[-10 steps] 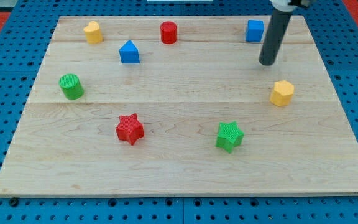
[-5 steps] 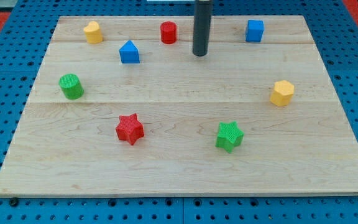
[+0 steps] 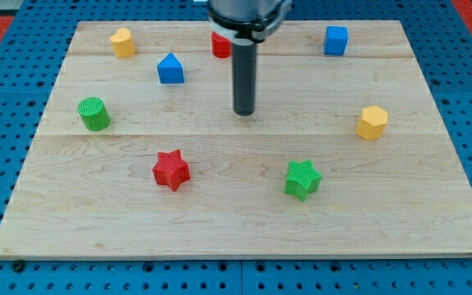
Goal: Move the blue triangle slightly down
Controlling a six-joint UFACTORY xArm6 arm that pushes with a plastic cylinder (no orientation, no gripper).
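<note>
The blue triangle (image 3: 170,69) lies on the wooden board (image 3: 244,221) at the view's upper left. My tip (image 3: 243,112) rests on the board near the middle, to the right of and below the blue triangle, well apart from it. The rod rises toward the view's top and hides part of the red cylinder (image 3: 218,45).
A yellow block (image 3: 122,42) lies at the top left, a blue cube (image 3: 335,40) at the top right, a green cylinder (image 3: 94,113) at the left, a yellow hexagon (image 3: 372,122) at the right, a red star (image 3: 171,170) and a green star (image 3: 302,179) lower down.
My tip moved from the view's upper right leftward across the board, then down to the middle. No block has moved.
</note>
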